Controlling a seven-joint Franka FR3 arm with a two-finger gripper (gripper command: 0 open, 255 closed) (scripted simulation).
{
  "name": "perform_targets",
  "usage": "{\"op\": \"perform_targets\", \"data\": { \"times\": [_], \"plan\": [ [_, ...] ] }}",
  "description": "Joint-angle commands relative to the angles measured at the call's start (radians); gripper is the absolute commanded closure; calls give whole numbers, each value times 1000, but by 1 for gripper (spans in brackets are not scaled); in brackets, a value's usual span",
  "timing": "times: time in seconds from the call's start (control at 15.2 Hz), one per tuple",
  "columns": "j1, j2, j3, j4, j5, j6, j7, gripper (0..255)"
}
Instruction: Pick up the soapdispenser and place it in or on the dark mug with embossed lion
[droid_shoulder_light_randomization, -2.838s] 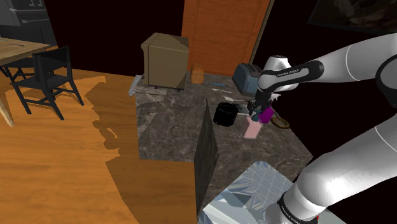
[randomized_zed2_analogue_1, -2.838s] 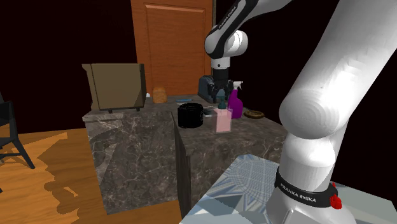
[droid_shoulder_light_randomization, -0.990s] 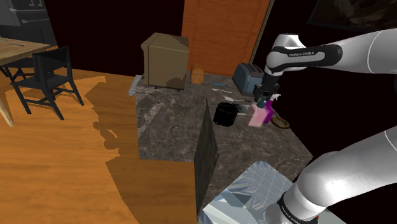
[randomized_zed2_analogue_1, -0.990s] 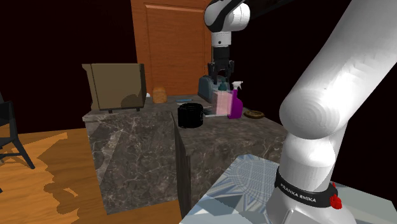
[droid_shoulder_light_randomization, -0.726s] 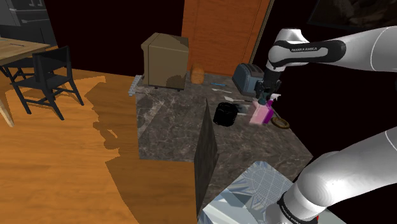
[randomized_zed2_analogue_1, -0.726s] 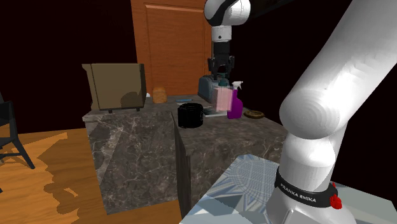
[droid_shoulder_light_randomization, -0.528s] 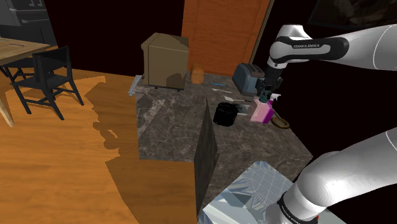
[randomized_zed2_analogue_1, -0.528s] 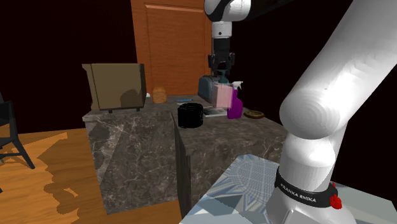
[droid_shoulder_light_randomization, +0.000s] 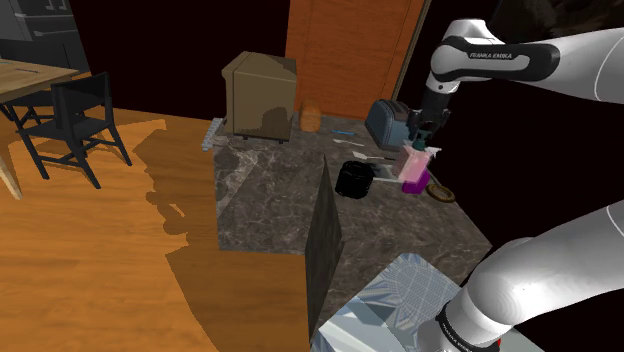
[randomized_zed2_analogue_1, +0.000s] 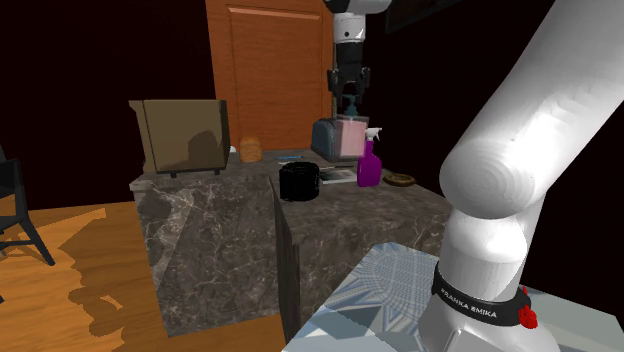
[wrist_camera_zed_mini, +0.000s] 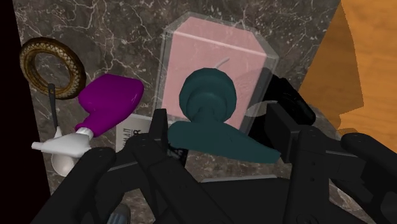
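The soap dispenser (randomized_zed2_analogue_1: 350, 138) hangs in the air above the counter (droid_shoulder_light_randomization: 265, 205), not touching it. It is just beside the top of the purple spray bottle (randomized_zed2_analogue_1: 369, 167) and to the second exterior view's right of the dark mug (randomized_zed2_analogue_1: 299, 183). The gripper (randomized_zed2_analogue_1: 348, 108) pinches its teal pump head from two sides; in the wrist view the pump's spout partly covers the fingertips. In the shoulder view the dispenser overlaps the spray bottle, so their edges are hard to separate. No lion relief can be made out on the mug, which looks like a plain black cylinder. The counter is dark veined marble and also carries a brown braided ring (wrist_camera_zed_mini: 52, 62), a grey toaster (droid_shoulder_light_randomization: 386, 121) and a beige box (droid_shoulder_light_randomization: 258, 95). Behind it stands a wooden door (droid_shoulder_light_randomization: 345, 50) with black area around, and the floor (droid_shoulder_light_randomization: 100, 250) is orange wood. The dispenser body is a clear square block with pink filling
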Motion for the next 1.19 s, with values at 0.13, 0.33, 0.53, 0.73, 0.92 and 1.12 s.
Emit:
{"op": "perform_targets", "data": {
  "times": [0.13,0.33,0.53,0.73,0.92,1.12],
  "plan": [
    [2,3,4,45,4,-43,-4,255],
    [24,99,17,170,35,-78,13,255],
    [42,202,28,310,67,-121,26,255],
    [54,312,36,468,98,-175,36,255],
    [60,436,41,654,132,-243,42,255],
    [52,613,45,937,178,-355,46,255]
  ]
}}
